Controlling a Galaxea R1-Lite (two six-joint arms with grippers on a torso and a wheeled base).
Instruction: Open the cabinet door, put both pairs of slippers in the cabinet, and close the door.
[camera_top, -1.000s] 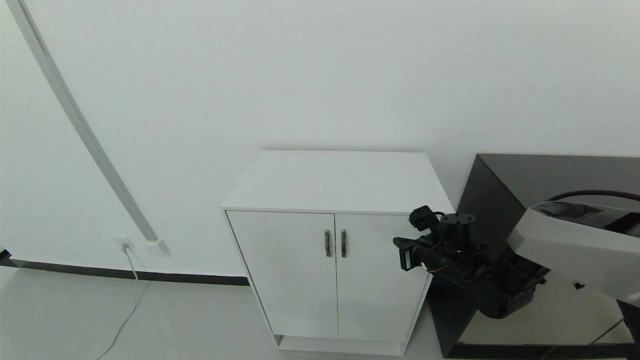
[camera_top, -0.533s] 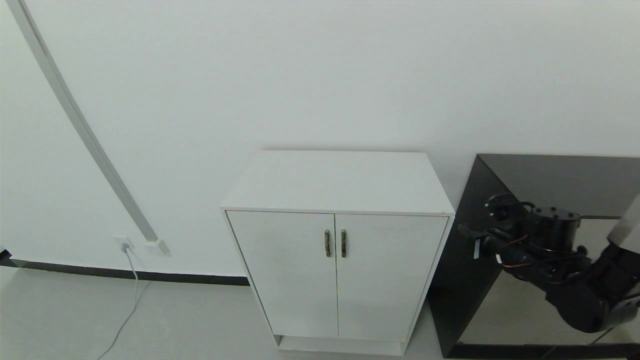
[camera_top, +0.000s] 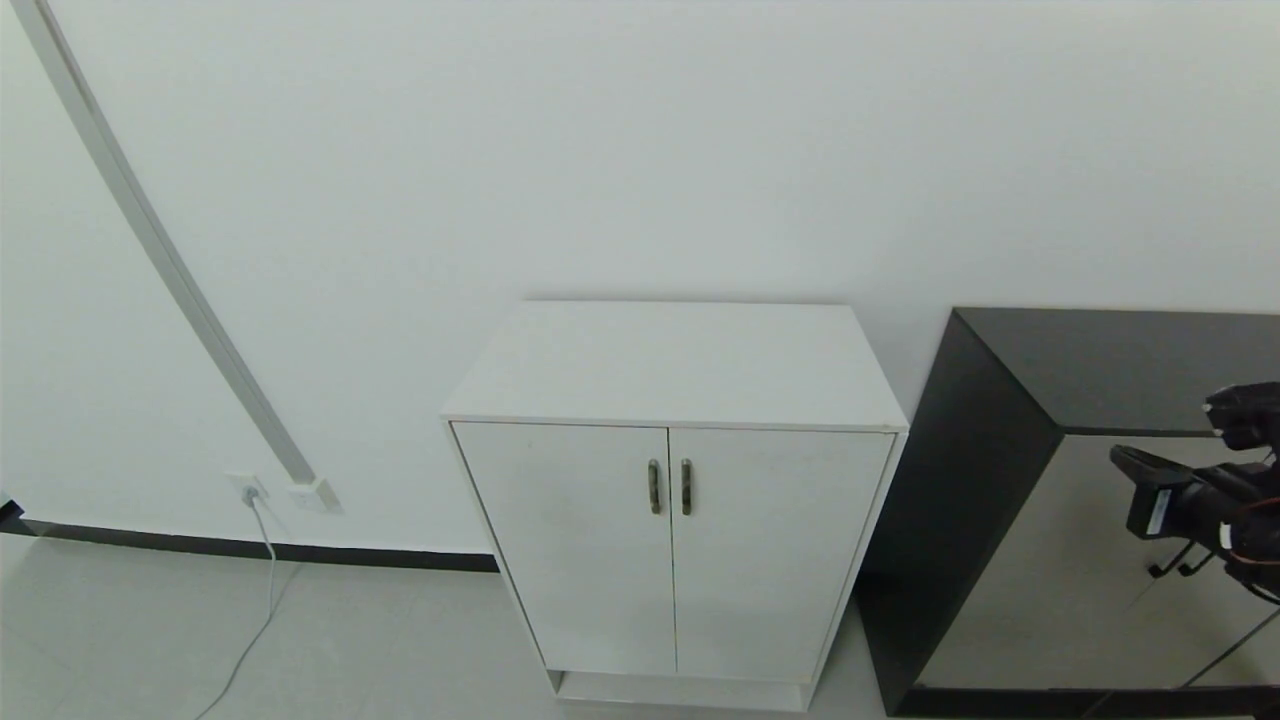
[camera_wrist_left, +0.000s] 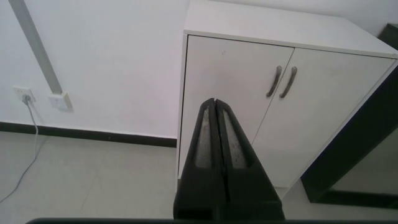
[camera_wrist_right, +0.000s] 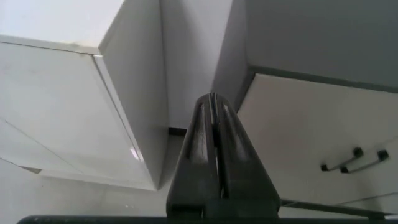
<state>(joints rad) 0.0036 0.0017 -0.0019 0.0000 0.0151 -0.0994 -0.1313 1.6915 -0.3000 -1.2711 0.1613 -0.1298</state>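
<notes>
Running slantwise up the wall, far left: conduit (camera_top: 150, 240), grey. Below its foot is a socket (camera_top: 247, 488), with a cable (camera_top: 265, 590) trailing to the floor (camera_top: 120, 640).

Left claw (camera_wrist_left: 215, 106): fingers pressed flat together, nothing between them. It is held in the air short of the cabinet and points toward the left door.

Cabinet (camera_top: 675, 360): white, two-door, standing on the floor at centre with its back to the wall. Both doors are shut and flush.

Left door (camera_top: 570, 540), right door (camera_top: 770, 550): flat board panels. They are likely stiff and light on their hinges, swinging outward from the middle seam. The smooth faces offer no purchase.

Left handle (camera_top: 654, 487), right handle (camera_top: 686, 487): slim upright metal bars, just beside each other on either side of the seam, in the doors' upper part. These are judged the only place to take hold. A claw would have to open, close around one bar and pull in an arc. The metal is probably slick, so a grip across the bar's middle should slip least. The neighbouring bar leaves little room for a finger.

Black unit (camera_top: 960, 480): dark with a glossy front, just right of the cabinet. Whether the two touch cannot be told.

Right claw (camera_wrist_right: 213, 102): fingers closed on each other, empty. It hangs before the black unit's front at far right, well apart from the handles.
</notes>
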